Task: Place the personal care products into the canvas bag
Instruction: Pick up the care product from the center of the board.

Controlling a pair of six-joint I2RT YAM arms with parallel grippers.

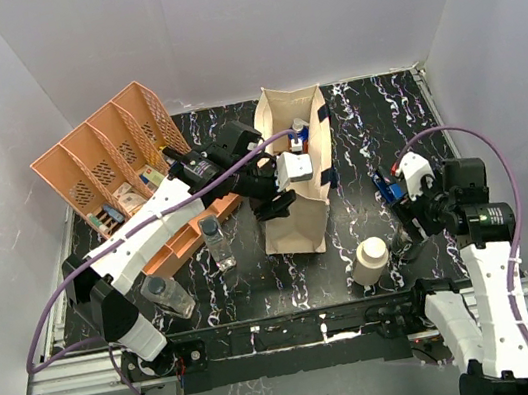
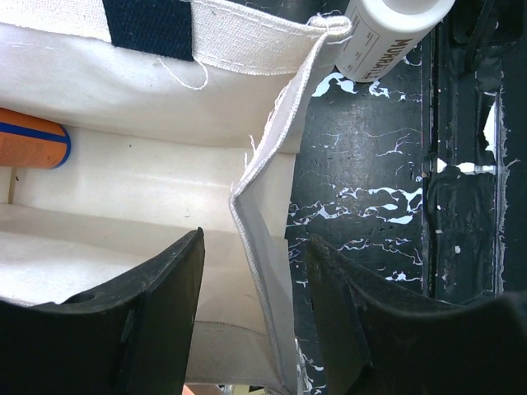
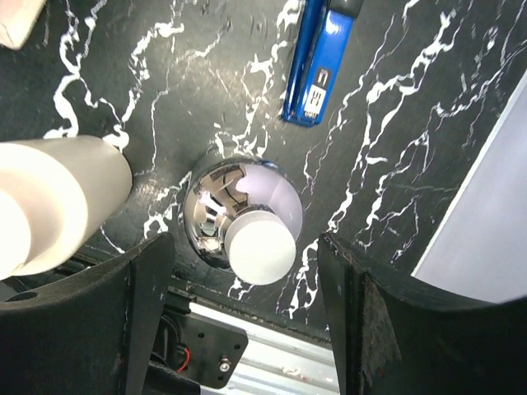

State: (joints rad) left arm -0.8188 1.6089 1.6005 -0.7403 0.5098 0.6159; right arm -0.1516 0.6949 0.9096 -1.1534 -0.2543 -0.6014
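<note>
The canvas bag [image 1: 299, 214] stands upright mid-table with navy handles. A white-capped bottle [image 1: 299, 129] shows in its mouth. In the left wrist view an orange item [image 2: 33, 138] lies inside the bag [image 2: 165, 90]. My left gripper [image 1: 283, 189] is open over the bag's near side, its jaws [image 2: 257, 239] astride the side wall without pinching it. My right gripper [image 3: 245, 247] is open, just above a chrome bottle with a white cap [image 3: 259, 243]. The cream cylinder [image 1: 370, 261] stands beside it and also shows in the right wrist view [image 3: 58, 206]. Two clear dark-capped bottles [image 1: 217, 241] [image 1: 167, 295] stand front left.
The orange perforated tray [image 1: 110, 152] with small packets stands at the back left. The slim blue flat object [image 3: 317, 66] lies on the black marbled table [image 1: 374, 128] right of the bag. White walls enclose the table, and a metal rail [image 1: 316, 326] runs along the front.
</note>
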